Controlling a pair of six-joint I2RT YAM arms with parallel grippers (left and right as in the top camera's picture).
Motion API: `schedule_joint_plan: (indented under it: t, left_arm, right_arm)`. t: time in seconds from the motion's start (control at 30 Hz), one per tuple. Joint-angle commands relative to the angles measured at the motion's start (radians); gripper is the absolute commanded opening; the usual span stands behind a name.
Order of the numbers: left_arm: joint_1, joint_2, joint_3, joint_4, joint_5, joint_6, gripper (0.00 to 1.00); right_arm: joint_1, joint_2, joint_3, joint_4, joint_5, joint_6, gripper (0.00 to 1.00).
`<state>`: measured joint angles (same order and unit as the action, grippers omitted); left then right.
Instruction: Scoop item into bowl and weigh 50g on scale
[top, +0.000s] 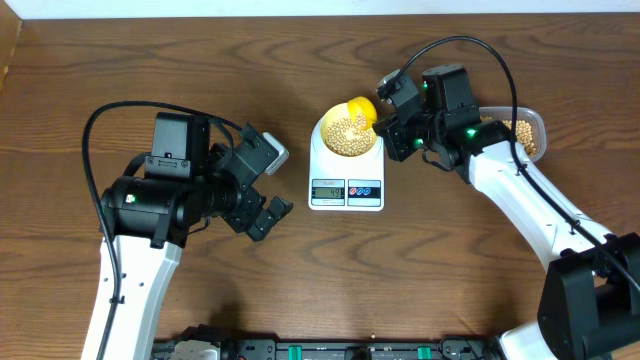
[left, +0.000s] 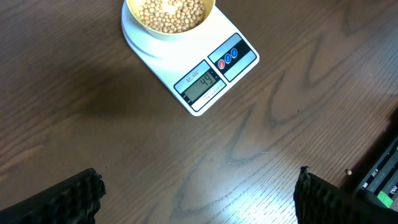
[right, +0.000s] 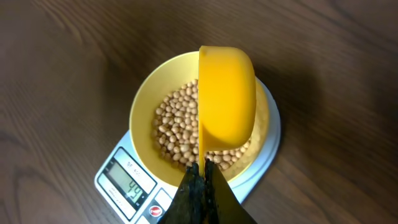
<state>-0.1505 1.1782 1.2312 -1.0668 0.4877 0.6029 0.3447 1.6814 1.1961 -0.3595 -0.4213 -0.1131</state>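
The pale yellow bowl (top: 347, 130) sits on the white scale (top: 346, 188) and holds many beige beans (top: 346, 132). The scale display reads 49 (right: 132, 188). My right gripper (top: 392, 122) is shut on the handle of a bright yellow scoop (right: 226, 102), tipped on its side over the bowl (right: 146, 112) and its beans (right: 177, 127). My left gripper (top: 262, 205) is open and empty, over bare table left of the scale. In the left wrist view the bowl (left: 169, 32), beans (left: 171, 14) and scale (left: 211, 78) lie ahead of the open fingers (left: 198, 199).
A clear plastic tub (top: 525, 135) with more beans stands at the right, behind my right arm. The wood table (top: 300, 270) extends around the scale. A dark rail runs along the front edge (top: 330, 350).
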Motion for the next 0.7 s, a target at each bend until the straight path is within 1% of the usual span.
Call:
schedule_joint_plan:
  t: [0.0,0.17,0.27,0.4,0.67]
  left_arm:
    - [0.003,-0.002,-0.003,-0.002,-0.006,0.006,1.0]
    - [0.003,-0.002,-0.003,-0.002,-0.006,0.006,1.0]
    - [0.003,-0.002,-0.003,-0.002,-0.006,0.006,1.0]
    - [0.003,-0.002,-0.003,-0.002,-0.006,0.006,1.0]
    - [0.003,-0.002,-0.003,-0.002,-0.006,0.006,1.0]
  right_arm:
    - [0.019,-0.023,0.02,0.003,-0.011,0.003,0.01]
    - [0.014,-0.023,0.02,0.003,-0.006,0.003,0.01]
    - [0.006,-0.023,0.02,0.004,0.039,0.003,0.01]
    - [0.018,-0.023,0.02,0.003,-0.024,0.003,0.01]
    - [0.018,-0.023,0.02,0.004,0.013,0.003,0.01]
